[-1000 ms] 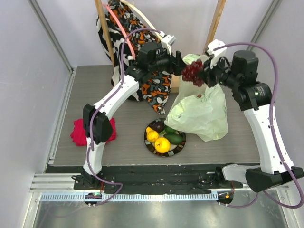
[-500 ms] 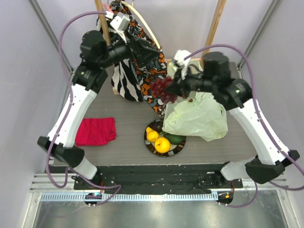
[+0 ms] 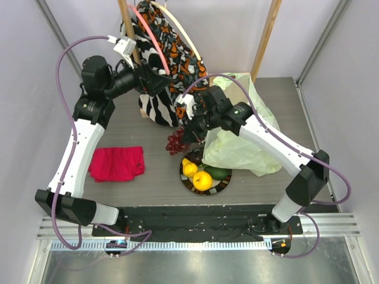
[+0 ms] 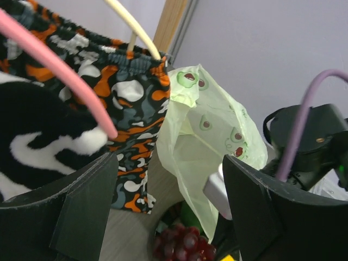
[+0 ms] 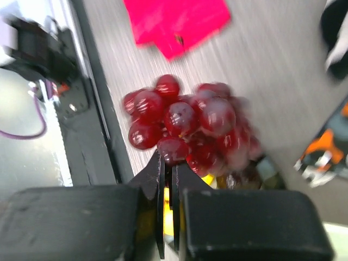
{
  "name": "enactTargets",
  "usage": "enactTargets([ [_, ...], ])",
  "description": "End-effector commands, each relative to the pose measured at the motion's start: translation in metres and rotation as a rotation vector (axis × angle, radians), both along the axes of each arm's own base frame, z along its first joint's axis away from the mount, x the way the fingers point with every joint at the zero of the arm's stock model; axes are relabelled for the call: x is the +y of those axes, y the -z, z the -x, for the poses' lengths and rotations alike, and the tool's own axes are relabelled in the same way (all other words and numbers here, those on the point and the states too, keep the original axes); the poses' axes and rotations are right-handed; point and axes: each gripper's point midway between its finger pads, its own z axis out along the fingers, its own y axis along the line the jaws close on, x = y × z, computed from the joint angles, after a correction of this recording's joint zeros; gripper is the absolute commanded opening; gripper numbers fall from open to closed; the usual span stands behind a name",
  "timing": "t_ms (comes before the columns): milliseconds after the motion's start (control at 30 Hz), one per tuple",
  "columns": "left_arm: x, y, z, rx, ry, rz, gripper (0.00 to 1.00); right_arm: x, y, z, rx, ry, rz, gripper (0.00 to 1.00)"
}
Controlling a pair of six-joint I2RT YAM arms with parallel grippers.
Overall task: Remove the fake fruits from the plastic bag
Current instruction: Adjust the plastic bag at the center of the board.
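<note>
Grey table (image 3: 118,121) lies under the grape bunch (image 3: 175,142), pinched topside by the right gripper (image 5: 167,163). Probably light, floppy (glossy too); left gripper (image 3: 159,83) gapes empty.

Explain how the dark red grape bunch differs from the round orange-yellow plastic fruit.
The dark red plastic grape bunch is a cluster of many small berries; the round orange-yellow plastic fruit is one smooth ball. The grape bunch hangs from the right gripper, whose jaws are shut on it; the round fruit lies free on the patterned plate. Both are glossy and outside the pale green plastic bag.
</note>
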Motion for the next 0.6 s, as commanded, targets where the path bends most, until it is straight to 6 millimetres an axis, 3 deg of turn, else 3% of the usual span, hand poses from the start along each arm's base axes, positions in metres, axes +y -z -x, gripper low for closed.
enactTargets([
  [0,0.017,-0.026,0.022,-0.062,-0.012,0.049,0.82,-0.024,-0.009,-0.017,-0.021,0.117,-0.008,0.01],
  [33,0.019,-0.025,0.023,-0.059,-0.015,0.049,0.82,-0.039,-0.003,-0.024,-0.007,0.161,0.009,0.01],
  [67,0.022,-0.025,0.022,-0.061,-0.023,0.049,0.82,-0.067,-0.001,-0.046,-0.011,0.265,0.027,0.01],
  [133,0.024,-0.023,0.019,-0.055,-0.028,0.049,0.82,-0.111,0.009,-0.062,-0.007,0.367,0.079,0.01],
  [167,0.027,-0.021,0.016,-0.050,-0.035,0.050,0.82,-0.150,0.013,-0.082,-0.012,0.467,0.113,0.01],
  [267,0.030,-0.020,0.008,-0.040,-0.044,0.065,0.82,-0.214,0.017,-0.099,-0.061,0.556,0.193,0.01],
  [367,0.029,-0.021,0.003,-0.021,-0.036,0.093,0.81,-0.222,-0.007,-0.099,-0.149,0.521,0.184,0.01],
  [467,0.027,-0.022,0.002,-0.009,-0.026,0.113,0.81,-0.199,-0.042,-0.091,-0.188,0.444,0.070,0.01],
  [567,0.027,-0.020,0.002,0.002,-0.025,0.118,0.81,-0.167,-0.058,-0.077,-0.209,0.355,0.036,0.01],
])
